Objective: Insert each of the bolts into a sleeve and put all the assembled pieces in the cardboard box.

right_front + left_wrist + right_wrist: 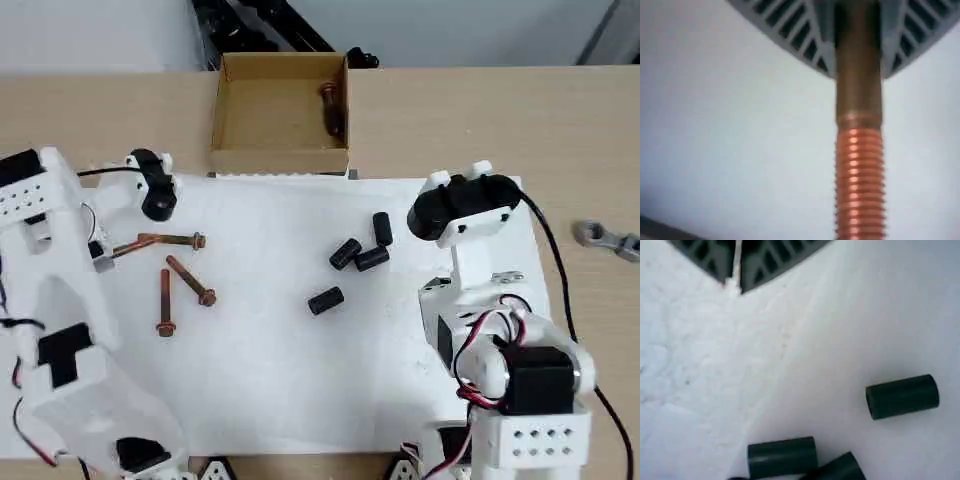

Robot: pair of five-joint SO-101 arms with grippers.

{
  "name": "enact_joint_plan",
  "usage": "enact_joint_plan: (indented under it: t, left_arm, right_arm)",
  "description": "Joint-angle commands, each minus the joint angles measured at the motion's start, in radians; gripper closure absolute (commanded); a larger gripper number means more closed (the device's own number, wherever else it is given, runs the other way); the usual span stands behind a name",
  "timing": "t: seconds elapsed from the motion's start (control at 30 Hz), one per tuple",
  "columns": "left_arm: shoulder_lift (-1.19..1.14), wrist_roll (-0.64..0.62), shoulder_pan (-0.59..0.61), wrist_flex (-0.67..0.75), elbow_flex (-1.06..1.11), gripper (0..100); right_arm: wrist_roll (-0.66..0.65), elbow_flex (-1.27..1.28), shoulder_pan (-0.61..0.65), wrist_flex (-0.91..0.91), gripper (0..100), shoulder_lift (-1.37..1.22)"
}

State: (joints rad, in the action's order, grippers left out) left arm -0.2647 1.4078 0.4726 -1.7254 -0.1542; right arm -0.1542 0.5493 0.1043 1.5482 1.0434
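High view: left gripper (103,254) clamps one end of a bolt (160,241) at the sheet's (260,380) left edge, loose bolts (190,281) just beside. Right gripper (735,277), closed and empty, hangs near four sleeves (345,253). One assembled piece (332,110) lies in the box (228,110).

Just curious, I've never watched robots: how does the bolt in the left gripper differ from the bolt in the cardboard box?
The held bolt is bare; the boxed bolt wears a black sleeve. The held bolt is clamped in the left gripper over the white sheet; the boxed bolt lies loose in the cardboard box. The held bolt lies across the table, the boxed bolt front to back. Both are coppery.
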Motion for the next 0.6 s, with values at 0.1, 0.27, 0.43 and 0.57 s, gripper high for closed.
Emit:
enact_joint_plan:
  t: [0.1,0.27,0.43,0.57]
  left_arm:
    - [0.08,0.1,-0.006,0.018,0.099,99]
    - [0.084,0.157,0.025,0.017,0.151,99]
    - [0.077,0.167,0.051,0.04,0.223,99]
    - [0.077,0.161,0.044,0.161,0.335,99]
  right_arm:
    - [-0.006,-0.003,-0.015,-0.021,99.5,-0.001]
    - [-0.006,-0.003,-0.015,-0.016,99.5,-0.001]
    - [-0.005,-0.003,-0.015,-0.016,99.5,-0.001]
    - [-0.005,-0.003,-0.015,-0.016,99.5,-0.001]
